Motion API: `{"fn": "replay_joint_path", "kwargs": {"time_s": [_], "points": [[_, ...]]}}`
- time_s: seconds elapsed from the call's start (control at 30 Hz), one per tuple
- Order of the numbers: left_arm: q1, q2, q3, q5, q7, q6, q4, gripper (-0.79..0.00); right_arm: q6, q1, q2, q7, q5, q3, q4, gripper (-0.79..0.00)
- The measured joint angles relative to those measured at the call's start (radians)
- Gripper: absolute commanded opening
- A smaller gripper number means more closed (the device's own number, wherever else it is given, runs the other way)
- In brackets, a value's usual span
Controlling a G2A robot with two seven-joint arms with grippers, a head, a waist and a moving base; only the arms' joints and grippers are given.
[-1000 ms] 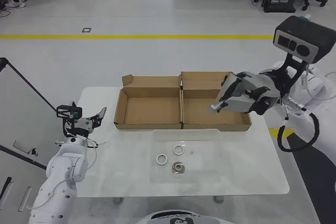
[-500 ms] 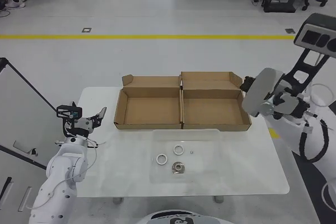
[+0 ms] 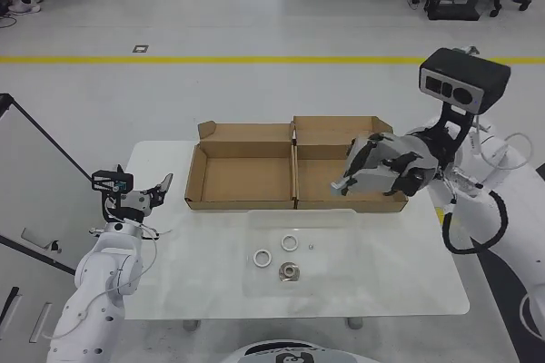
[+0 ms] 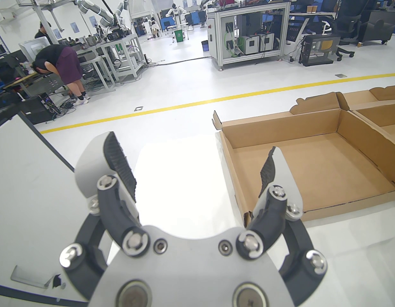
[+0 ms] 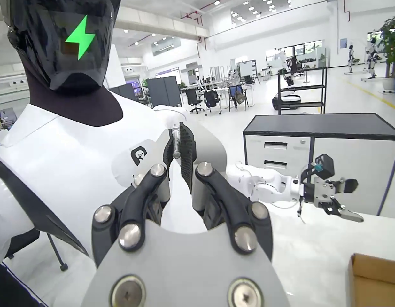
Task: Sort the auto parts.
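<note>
Top view: the left gripper sits unmoved over the left edge of the table, jaws spread wide. The left box lies bare, with two white rings and a nut loose in front. The right gripper has swung back from beyond the table's right side to hang over the right box (still high above it). Right wrist view adds what the top view cannot resolve: a threaded bolt pinched between its narrow jaws.
</note>
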Motion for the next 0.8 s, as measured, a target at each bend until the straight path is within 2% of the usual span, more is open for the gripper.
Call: {"fn": "replay_joint_path", "kwargs": {"time_s": [0.23,0.47,0.6,0.8], "points": [[0.0,0.0,0.0,0.0,0.0,0.0,0.0,0.0,-0.028,-0.025,-0.02,-0.028,0.171,-0.011,-0.074,-0.785],[0.0,0.0,0.0,0.0,0.0,0.0,0.0,0.0,-0.025,-0.055,-0.041,-0.025,0.267,0.006,-0.104,-0.785],[0.0,0.0,0.0,0.0,0.0,0.0,0.0,0.0,-0.006,-0.067,-0.052,-0.005,0.242,0.019,-0.087,-0.785],[0.0,0.0,0.0,0.0,0.0,0.0,0.0,0.0,0.058,-0.062,-0.059,0.058,0.099,0.035,-0.028,-0.785]]}}
